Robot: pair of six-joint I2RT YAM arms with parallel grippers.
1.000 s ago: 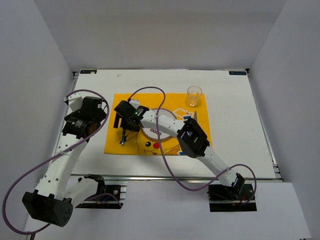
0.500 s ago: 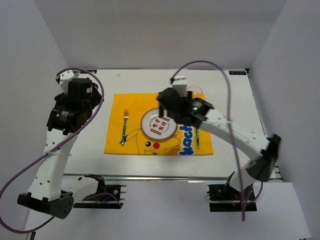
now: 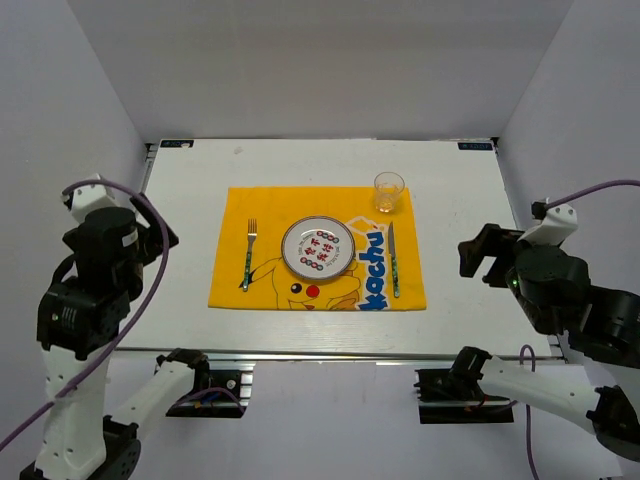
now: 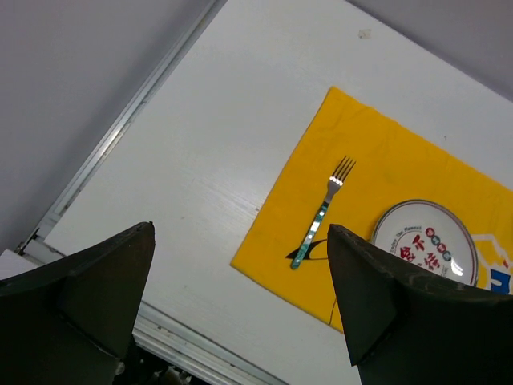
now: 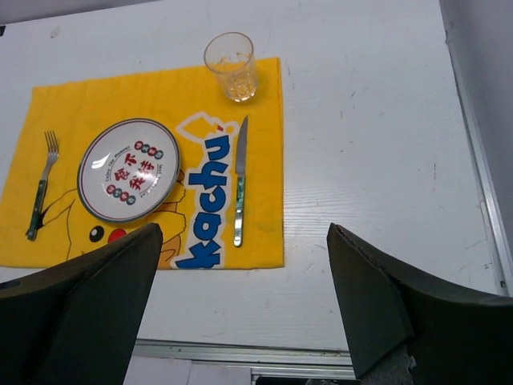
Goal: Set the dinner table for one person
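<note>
On the white dinner table (image 3: 470,200) lies a yellow placemat (image 3: 230,290). It carries a round plate (image 3: 318,247), a fork (image 3: 249,255) on its left, a knife (image 3: 394,260) on its right, and a clear glass (image 3: 388,191) at the far right corner. My left gripper (image 4: 239,231) is open and empty, raised over the table's left edge, away from the fork (image 4: 325,210). Over the table's right side, well off the knife (image 5: 240,180), my right gripper (image 5: 244,228) hangs high, open and empty.
A metal rail (image 3: 350,354) runs along the table's front edge. White walls close in the left, back and right sides. Purple cables loop from both arms.
The right arm has swung back from over the fork and plate to the table's right edge. The left arm has pulled away to the left and risen. The plate and cutlery now lie uncovered.
</note>
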